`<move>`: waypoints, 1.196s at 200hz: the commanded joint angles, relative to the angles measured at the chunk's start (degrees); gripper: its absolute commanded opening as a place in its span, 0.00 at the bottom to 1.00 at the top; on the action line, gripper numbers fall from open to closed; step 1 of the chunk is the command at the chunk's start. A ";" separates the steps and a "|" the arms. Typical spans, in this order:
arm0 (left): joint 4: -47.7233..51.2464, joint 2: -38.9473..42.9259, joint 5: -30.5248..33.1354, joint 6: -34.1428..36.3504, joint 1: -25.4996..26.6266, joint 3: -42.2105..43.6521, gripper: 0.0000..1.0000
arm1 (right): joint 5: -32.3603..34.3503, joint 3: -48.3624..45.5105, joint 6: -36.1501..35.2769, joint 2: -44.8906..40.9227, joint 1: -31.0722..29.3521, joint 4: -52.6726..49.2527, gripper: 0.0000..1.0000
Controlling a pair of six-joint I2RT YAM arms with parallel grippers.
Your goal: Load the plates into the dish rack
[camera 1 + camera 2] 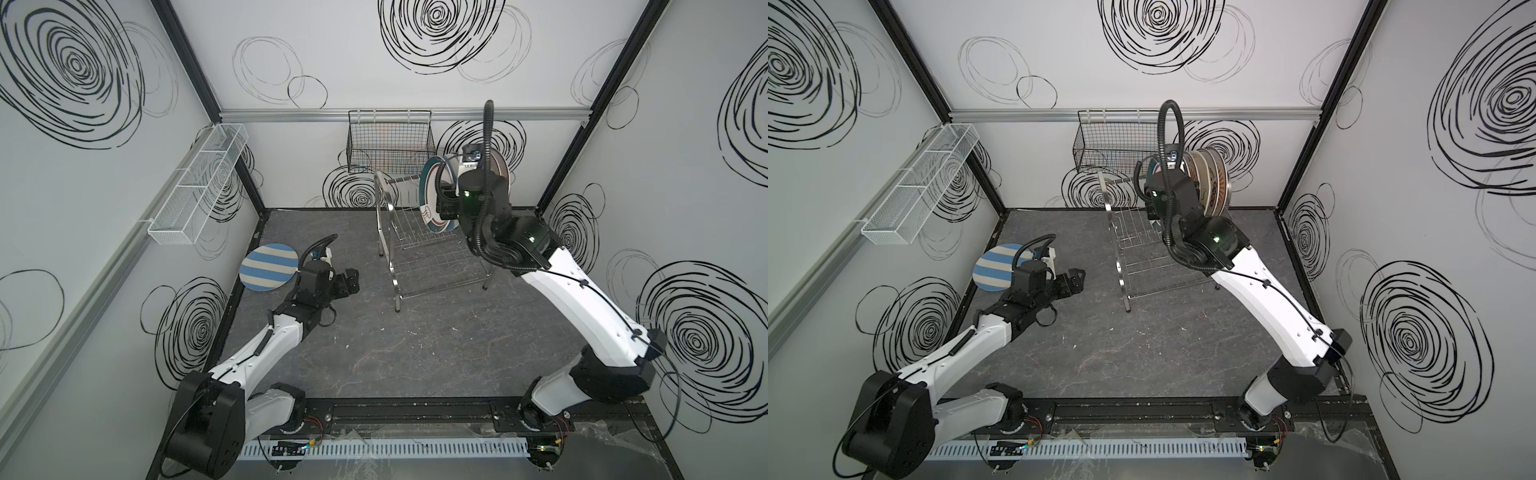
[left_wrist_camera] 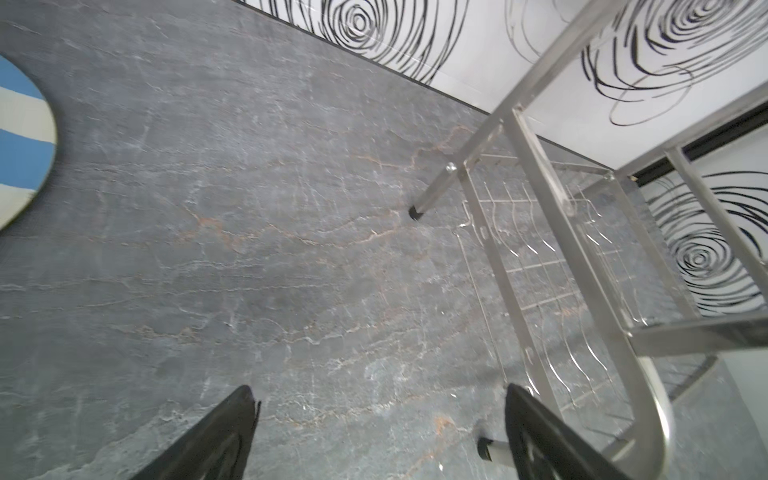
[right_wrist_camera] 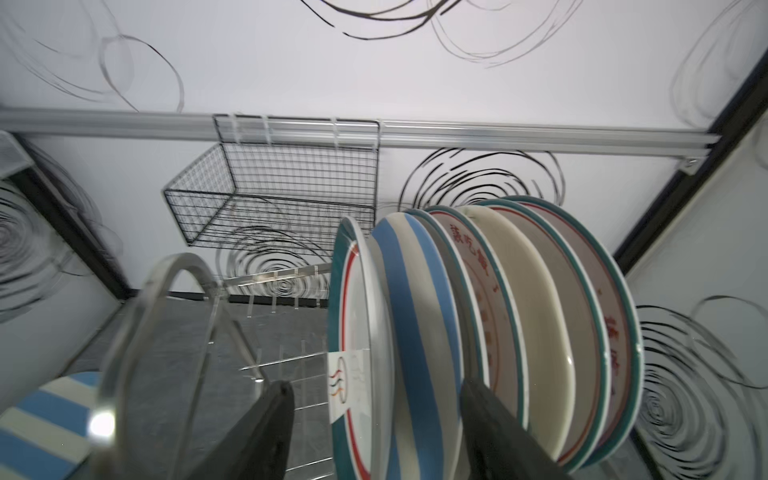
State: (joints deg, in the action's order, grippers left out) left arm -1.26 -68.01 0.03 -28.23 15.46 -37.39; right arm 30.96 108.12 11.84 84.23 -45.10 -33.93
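A shiny dish rack (image 1: 419, 253) stands on the gray table (image 1: 415, 353). Plates (image 1: 430, 195) stand on edge in its top shelf. The right arm (image 1: 577, 286) reaches up to them and hides some. One blue striped plate (image 1: 269, 267) lies flat near the table's left edge, just beside the left arm (image 1: 282, 336).

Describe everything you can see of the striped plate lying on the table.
The striped plate is round, with broad blue and cream bands and a thin dark rim. It lies flat on the grey table near the left wall, apart from the rack. The left arm hides part of its edge in both top views; the left claw is open and clear of it.
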 commanded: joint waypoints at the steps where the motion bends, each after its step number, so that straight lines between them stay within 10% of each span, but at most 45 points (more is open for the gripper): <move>1: 2.50 -2.28 5.00 1.46 -0.11 -4.53 0.96 | -14.34 -8.89 -2.94 -9.31 -0.32 8.60 0.78; 56: 13.40 -7.59 8.47 6.15 -1.74 -17.81 0.96 | -28.98 -35.88 0.49 -28.69 -0.34 21.55 1.00; 105: 9.42 -17.96 13.50 7.18 -6.43 -21.74 0.96 | -44.97 -59.05 7.77 -38.97 -1.31 31.13 1.00; 239: 7.92 -38.31 8.10 9.57 -19.77 -28.82 0.96 | -47.75 -80.96 12.71 -43.77 -2.49 36.47 1.00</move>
State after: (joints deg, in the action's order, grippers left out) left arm 7.11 -103.46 7.27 -20.51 -4.69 -62.59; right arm -15.64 28.97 23.42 41.04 -47.35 -0.97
